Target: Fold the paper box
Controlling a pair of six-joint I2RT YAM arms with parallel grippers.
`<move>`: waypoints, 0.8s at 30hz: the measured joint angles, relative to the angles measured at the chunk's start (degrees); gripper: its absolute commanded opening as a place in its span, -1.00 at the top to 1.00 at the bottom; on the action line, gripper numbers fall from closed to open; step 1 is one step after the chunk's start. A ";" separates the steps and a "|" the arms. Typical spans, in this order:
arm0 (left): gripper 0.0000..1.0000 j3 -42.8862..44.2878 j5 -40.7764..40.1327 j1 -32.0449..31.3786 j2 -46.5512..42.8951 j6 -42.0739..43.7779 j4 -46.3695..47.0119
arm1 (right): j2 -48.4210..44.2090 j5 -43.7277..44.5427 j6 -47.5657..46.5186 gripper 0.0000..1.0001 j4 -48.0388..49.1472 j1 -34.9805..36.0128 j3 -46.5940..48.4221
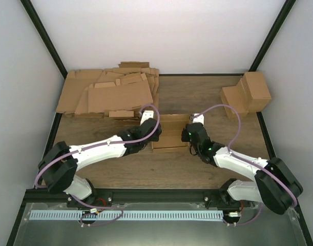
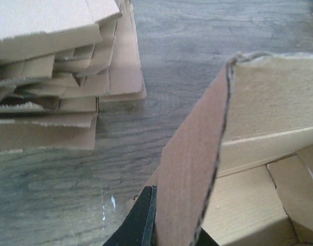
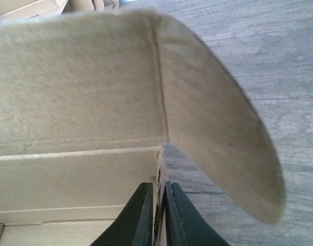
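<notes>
The paper box [image 1: 169, 132] lies partly folded in the middle of the table, between my two grippers. My left gripper [image 1: 149, 128] is at its left end, shut on an upright side flap [image 2: 194, 169]; one black finger [image 2: 138, 223] presses against that flap. My right gripper [image 1: 190, 134] is at the box's right end. In the right wrist view its fingers [image 3: 141, 215] pinch the thin edge of the box's side wall [image 3: 79, 102], with only a sliver of gap. A rounded flap [image 3: 217, 138] stands out to the right of that grip.
A thick heap of flat cardboard sheets [image 1: 112, 92] fills the back left and lies close to the left gripper [image 2: 48, 77]. Finished cardboard boxes [image 1: 248, 95] stand at the back right. Bare wood table [image 1: 146, 171] lies in front of the box.
</notes>
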 measured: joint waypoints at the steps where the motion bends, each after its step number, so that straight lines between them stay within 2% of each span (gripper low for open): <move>1: 0.92 -0.44 -0.15 -0.26 0.00 -0.55 0.11 | -0.55 -0.17 0.17 0.81 0.28 0.11 -0.63; 15: 0.92 -2.32 -1.62 -2.58 1.05 -10.51 1.22 | -3.82 -2.03 2.60 0.83 1.60 0.28 -5.01; 24: 0.92 0.42 -4.68 -3.69 6.73 -13.07 0.59 | -1.20 -0.68 2.23 0.86 1.62 0.26 -5.44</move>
